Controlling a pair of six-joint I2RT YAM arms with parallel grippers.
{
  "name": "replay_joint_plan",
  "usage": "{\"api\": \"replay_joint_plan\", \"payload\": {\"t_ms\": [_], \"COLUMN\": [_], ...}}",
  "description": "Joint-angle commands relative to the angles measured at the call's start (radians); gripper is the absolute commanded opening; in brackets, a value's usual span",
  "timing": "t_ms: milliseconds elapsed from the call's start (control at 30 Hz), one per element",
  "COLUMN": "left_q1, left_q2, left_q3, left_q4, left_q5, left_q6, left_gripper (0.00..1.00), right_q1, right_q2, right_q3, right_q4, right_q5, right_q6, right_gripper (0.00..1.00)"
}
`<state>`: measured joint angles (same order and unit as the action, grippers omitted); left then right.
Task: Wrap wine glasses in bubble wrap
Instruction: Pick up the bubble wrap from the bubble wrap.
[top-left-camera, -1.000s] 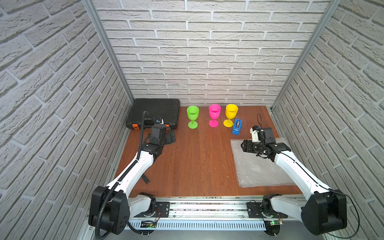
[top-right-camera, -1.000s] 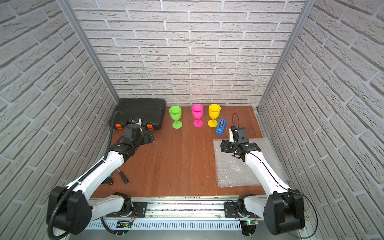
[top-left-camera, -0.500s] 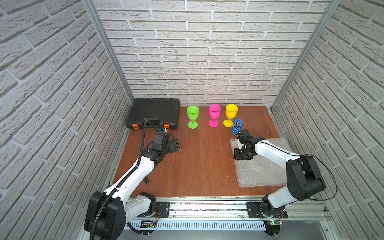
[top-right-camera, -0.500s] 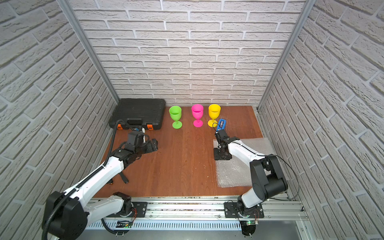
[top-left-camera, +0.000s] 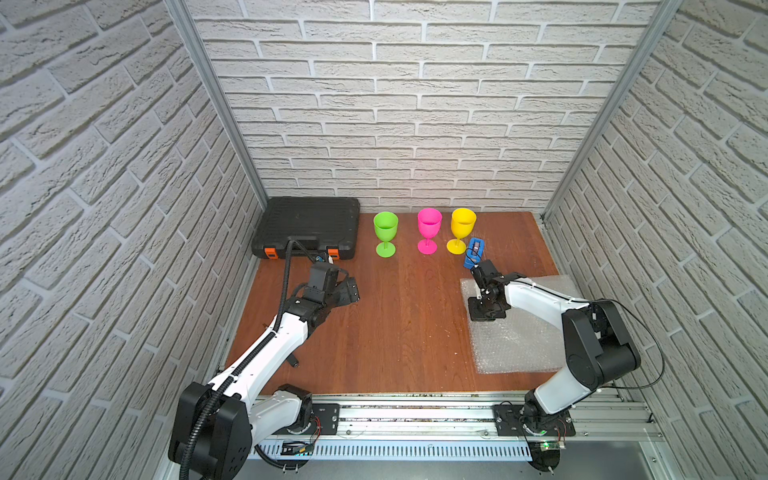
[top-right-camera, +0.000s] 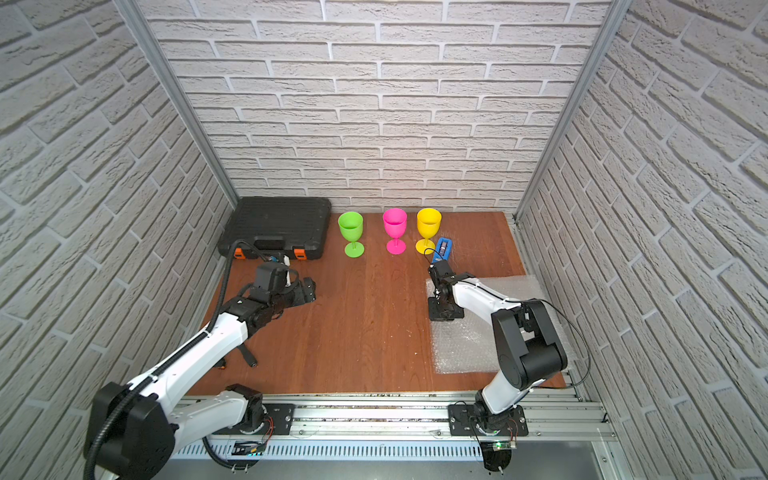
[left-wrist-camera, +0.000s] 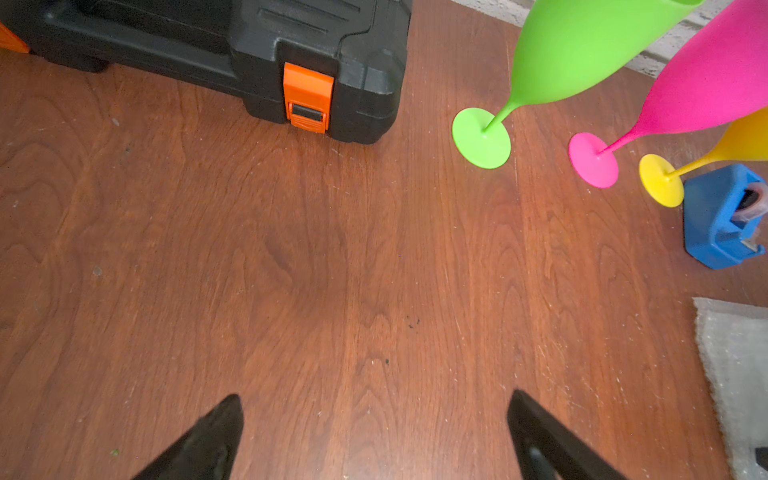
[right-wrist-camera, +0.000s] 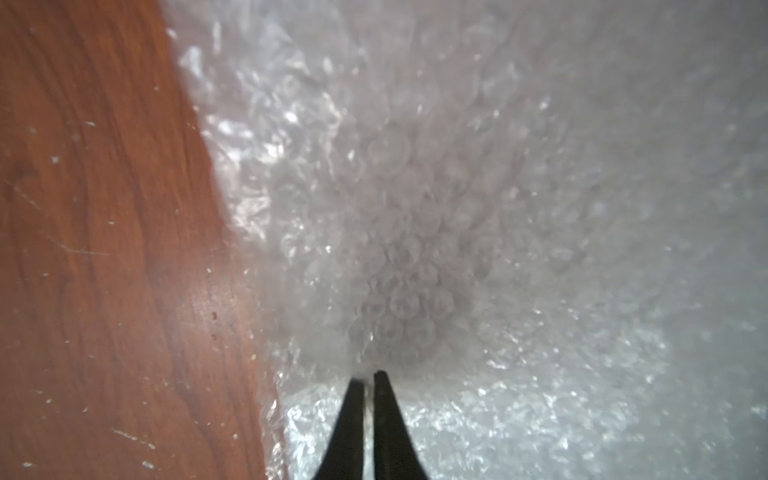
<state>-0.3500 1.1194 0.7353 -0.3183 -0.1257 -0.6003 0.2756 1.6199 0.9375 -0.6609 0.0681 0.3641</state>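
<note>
Right pincer clamped on bubble wrap near its edge; left pincer apart, well away.

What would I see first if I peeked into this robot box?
Three bright cups stand upright in a row by the back wall: the green goblet, the pink goblet and the yellow goblet. Next you'd spot the right tool, pinched shut on the shiny bubble wrap lying by the right wall. The left tool hangs wide open over bare wood.
</note>
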Motion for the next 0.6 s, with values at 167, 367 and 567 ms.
{"api": "replay_joint_plan", "payload": {"t_ms": [167, 367, 567], "left_q1": [-0.009, -0.013, -0.013], "left_q2": [0.006, 0.002, -0.012], "left_q3": [0.015, 0.041, 0.074], "left_q4": [-0.019, -0.043, -0.084], "left_q5": [-0.005, -0.009, -0.017], "left_q6": [0.001, 0.011, 0.031], "left_gripper": [0.98, 0.98, 0.98], "right_q1": [-0.034, -0.046, -0.001], "right_q2": [-0.103, -0.207, -0.307], "right_q3": [0.006, 0.049, 0.156], "right_q4": [-0.018, -0.117, -0.259], "right_q5": [0.125, 0.180, 0.144], "right_q6": [0.024, 0.016, 0.039], "right_gripper": [0.03, 0.03, 0.03]}}
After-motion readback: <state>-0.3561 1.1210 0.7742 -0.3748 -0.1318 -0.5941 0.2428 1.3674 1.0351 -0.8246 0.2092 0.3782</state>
